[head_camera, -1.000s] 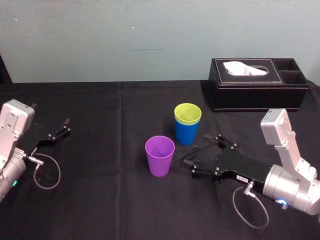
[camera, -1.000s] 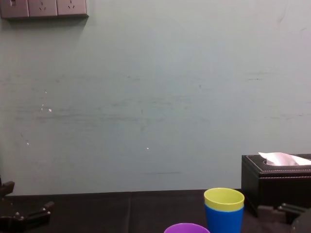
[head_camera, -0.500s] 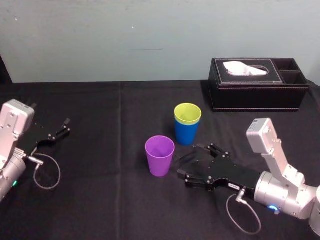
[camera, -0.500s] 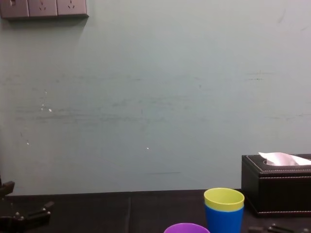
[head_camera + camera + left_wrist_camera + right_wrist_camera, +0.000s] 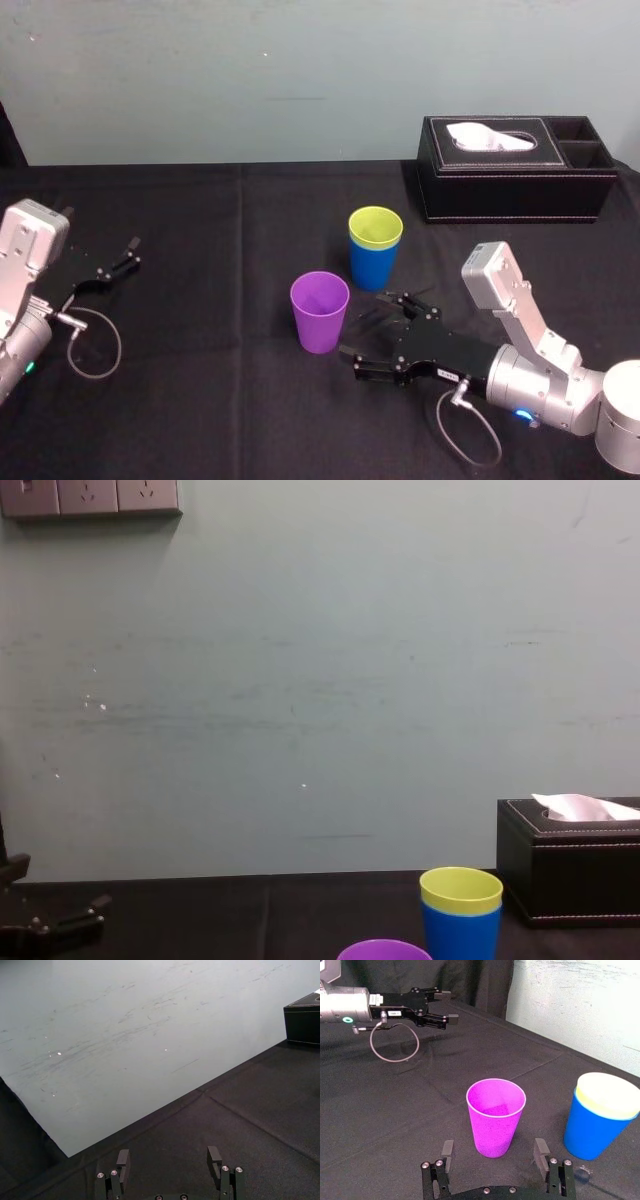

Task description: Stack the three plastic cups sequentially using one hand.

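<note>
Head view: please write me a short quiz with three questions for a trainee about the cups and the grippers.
1. True or false: the yellow-green cup sits inside the blue cup.
2. Which cup stands alone?
3. The right gripper is: A) open, B) shut on a cup, C) shut and empty.
Key: 1 true; 2 the purple cup; 3 A. The left gripper rests parked at far left.

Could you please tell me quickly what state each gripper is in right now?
Left gripper: open, empty, parked far left.
Right gripper: open, empty, facing the purple cup.
</note>
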